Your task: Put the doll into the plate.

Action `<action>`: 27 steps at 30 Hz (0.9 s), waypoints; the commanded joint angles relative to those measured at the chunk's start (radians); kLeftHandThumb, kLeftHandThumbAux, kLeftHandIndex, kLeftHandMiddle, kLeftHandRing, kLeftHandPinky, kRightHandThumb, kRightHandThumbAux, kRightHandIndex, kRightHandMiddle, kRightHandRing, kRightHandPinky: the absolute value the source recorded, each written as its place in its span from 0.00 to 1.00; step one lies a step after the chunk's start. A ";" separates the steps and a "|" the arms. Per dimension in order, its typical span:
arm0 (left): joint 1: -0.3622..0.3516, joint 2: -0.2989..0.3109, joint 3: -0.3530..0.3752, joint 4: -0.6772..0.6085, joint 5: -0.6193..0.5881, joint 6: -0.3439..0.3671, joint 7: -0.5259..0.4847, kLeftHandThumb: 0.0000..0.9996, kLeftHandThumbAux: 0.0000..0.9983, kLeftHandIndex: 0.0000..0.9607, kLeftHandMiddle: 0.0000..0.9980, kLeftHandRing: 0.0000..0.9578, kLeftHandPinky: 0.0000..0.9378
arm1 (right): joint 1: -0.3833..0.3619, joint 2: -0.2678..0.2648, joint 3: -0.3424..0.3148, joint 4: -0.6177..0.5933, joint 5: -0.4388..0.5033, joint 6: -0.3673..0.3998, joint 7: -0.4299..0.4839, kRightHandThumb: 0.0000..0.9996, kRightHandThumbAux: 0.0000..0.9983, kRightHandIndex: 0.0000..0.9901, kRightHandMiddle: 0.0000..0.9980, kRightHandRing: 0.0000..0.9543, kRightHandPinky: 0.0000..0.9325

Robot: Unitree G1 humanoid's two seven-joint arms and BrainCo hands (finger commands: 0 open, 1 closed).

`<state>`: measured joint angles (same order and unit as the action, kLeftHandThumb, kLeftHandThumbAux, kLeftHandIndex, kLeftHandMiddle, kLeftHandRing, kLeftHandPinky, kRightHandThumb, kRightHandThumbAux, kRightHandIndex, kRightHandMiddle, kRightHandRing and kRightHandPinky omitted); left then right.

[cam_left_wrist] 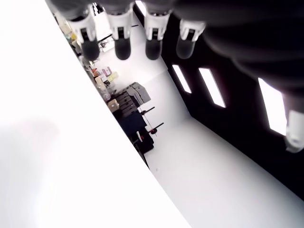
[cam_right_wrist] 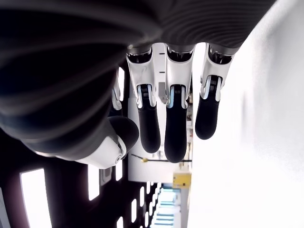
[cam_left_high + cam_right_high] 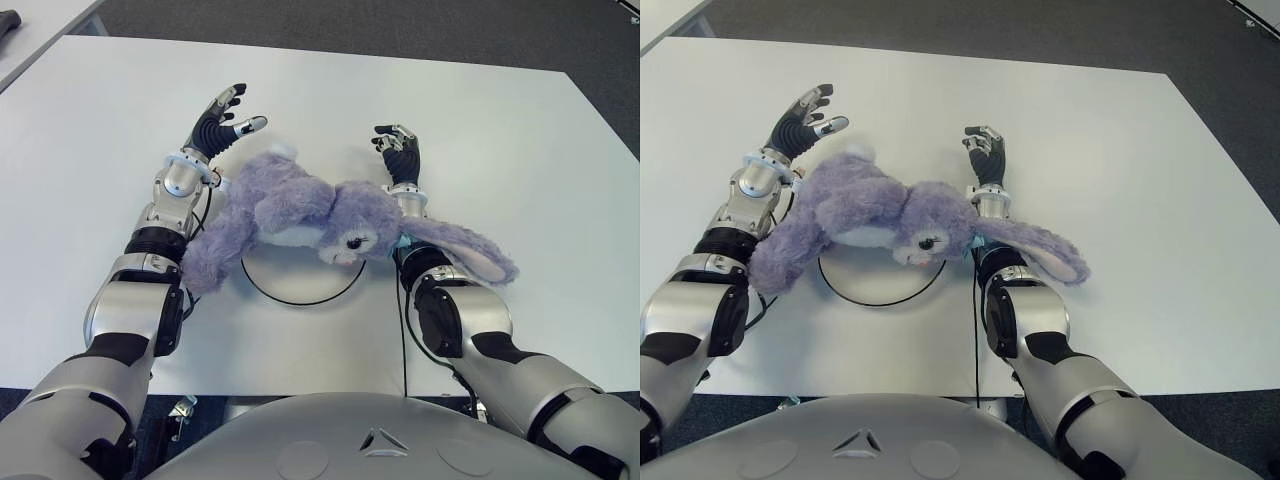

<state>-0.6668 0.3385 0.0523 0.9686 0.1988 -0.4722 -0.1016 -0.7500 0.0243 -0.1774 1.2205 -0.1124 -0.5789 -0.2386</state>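
A purple plush rabbit doll [image 3: 300, 205] lies across both of my forearms, its body over the left wrist and one long ear [image 3: 470, 250] draped over the right arm. Its head hangs above the white, dark-rimmed plate [image 3: 300, 280], which lies on the table between my arms and is partly hidden by the doll. My left hand [image 3: 222, 115] reaches past the doll with its fingers [image 1: 122, 47] spread and holds nothing. My right hand [image 3: 398, 145] is also beyond the doll; its fingers [image 2: 175, 128] are relaxed and slightly bent, with nothing in them.
The white table [image 3: 500, 130] stretches wide on both sides and beyond the hands. A second table edge with a dark object [image 3: 8, 22] shows at the far left corner. Dark floor lies beyond the far and right edges.
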 commanded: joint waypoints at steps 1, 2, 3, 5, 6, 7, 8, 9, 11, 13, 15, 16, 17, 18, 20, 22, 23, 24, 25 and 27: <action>-0.013 -0.033 0.024 0.083 -0.046 -0.038 0.038 0.00 0.38 0.00 0.00 0.00 0.00 | 0.230 0.020 -0.004 0.126 0.003 0.057 0.007 0.72 0.73 0.42 0.34 0.40 0.35; -0.011 -0.034 0.026 0.087 -0.048 -0.044 0.039 0.00 0.38 0.00 0.00 0.00 0.00 | 0.230 0.019 -0.004 0.126 0.002 0.057 0.008 0.72 0.73 0.42 0.34 0.40 0.35; -0.011 -0.035 0.028 0.091 -0.049 -0.048 0.040 0.00 0.38 0.00 0.00 0.00 0.00 | 0.230 0.018 -0.004 0.126 0.002 0.057 0.009 0.72 0.73 0.42 0.34 0.41 0.35; -0.007 -0.038 0.033 0.097 -0.056 -0.058 0.041 0.00 0.38 0.00 0.00 0.00 0.00 | 0.229 0.017 -0.005 0.126 0.003 0.058 0.010 0.73 0.73 0.42 0.33 0.41 0.35; -0.002 -0.039 0.037 0.100 -0.061 -0.067 0.041 0.00 0.38 0.00 0.00 0.00 0.00 | 0.229 0.016 -0.005 0.126 0.003 0.057 0.010 0.73 0.73 0.42 0.33 0.41 0.35; 0.001 -0.039 0.039 0.103 -0.064 -0.074 0.041 0.00 0.37 0.00 0.00 0.00 0.00 | 0.229 0.016 -0.005 0.126 0.003 0.057 0.011 0.73 0.73 0.42 0.33 0.41 0.35; 0.010 -0.039 0.042 0.104 -0.069 -0.086 0.041 0.00 0.37 0.00 0.00 0.00 0.00 | 0.228 0.015 -0.005 0.126 0.003 0.057 0.011 0.73 0.73 0.42 0.33 0.41 0.35; 0.016 -0.039 0.045 0.105 -0.073 -0.095 0.040 0.00 0.37 0.00 0.00 0.00 0.00 | 0.228 0.015 -0.005 0.126 0.003 0.057 0.012 0.73 0.73 0.42 0.33 0.41 0.36; 0.023 -0.040 0.048 0.110 -0.078 -0.109 0.040 0.00 0.37 0.00 0.00 0.00 0.00 | 0.228 0.014 -0.005 0.126 0.003 0.057 0.013 0.73 0.73 0.42 0.34 0.42 0.36; 0.029 -0.043 0.056 0.120 -0.091 -0.125 0.035 0.00 0.37 0.00 0.00 0.00 0.00 | 0.228 0.013 -0.005 0.126 0.003 0.055 0.013 0.73 0.73 0.42 0.34 0.42 0.37; 0.032 -0.048 0.067 0.133 -0.106 -0.137 0.024 0.00 0.37 0.00 0.00 0.00 0.00 | 0.227 0.012 -0.006 0.126 0.003 0.055 0.015 0.73 0.73 0.42 0.34 0.42 0.37; 0.032 -0.050 0.072 0.141 -0.112 -0.141 0.019 0.00 0.37 0.00 0.00 0.00 0.00 | 0.227 0.011 -0.006 0.126 0.003 0.056 0.016 0.73 0.73 0.42 0.34 0.42 0.36; 0.032 -0.054 0.078 0.150 -0.122 -0.146 0.011 0.00 0.37 0.00 0.00 0.00 0.00 | 0.227 0.011 -0.006 0.126 0.004 0.056 0.018 0.73 0.73 0.42 0.34 0.42 0.36; 0.032 -0.056 0.082 0.157 -0.129 -0.149 0.006 0.00 0.38 0.00 0.00 0.00 0.00 | 0.227 0.010 -0.007 0.126 0.004 0.057 0.020 0.72 0.73 0.42 0.34 0.41 0.36; 0.031 -0.058 0.086 0.167 -0.137 -0.155 0.001 0.00 0.38 0.00 0.00 0.00 0.00 | 0.227 0.010 -0.007 0.126 0.004 0.057 0.021 0.72 0.73 0.42 0.34 0.41 0.35; 0.034 -0.062 0.089 0.178 -0.146 -0.163 -0.004 0.00 0.39 0.00 0.00 0.00 0.00 | 0.227 0.009 -0.005 0.126 0.001 0.056 0.020 0.72 0.73 0.42 0.34 0.41 0.36; 0.038 -0.066 0.091 0.186 -0.151 -0.169 -0.006 0.00 0.39 0.00 0.00 0.00 0.00 | 0.227 0.008 -0.003 0.126 -0.001 0.055 0.019 0.72 0.73 0.42 0.34 0.41 0.36; 0.041 -0.069 0.092 0.192 -0.154 -0.173 -0.008 0.00 0.40 0.00 0.00 0.00 0.00 | 0.227 0.008 -0.001 0.126 -0.003 0.053 0.018 0.72 0.73 0.42 0.34 0.42 0.37; 0.046 -0.074 0.093 0.200 -0.157 -0.179 -0.008 0.00 0.40 0.00 0.00 0.00 0.00 | 0.228 0.007 0.000 0.126 -0.005 0.051 0.017 0.72 0.73 0.42 0.34 0.42 0.38; 0.051 -0.079 0.095 0.210 -0.159 -0.187 -0.007 0.00 0.41 0.00 0.00 0.00 0.00 | 0.228 0.006 0.002 0.126 -0.006 0.049 0.016 0.73 0.73 0.42 0.34 0.42 0.37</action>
<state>-0.6589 0.2967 0.1379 1.1184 0.0670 -0.6401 -0.0836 -0.7494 0.0191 -0.1777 1.2206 -0.1123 -0.5788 -0.2253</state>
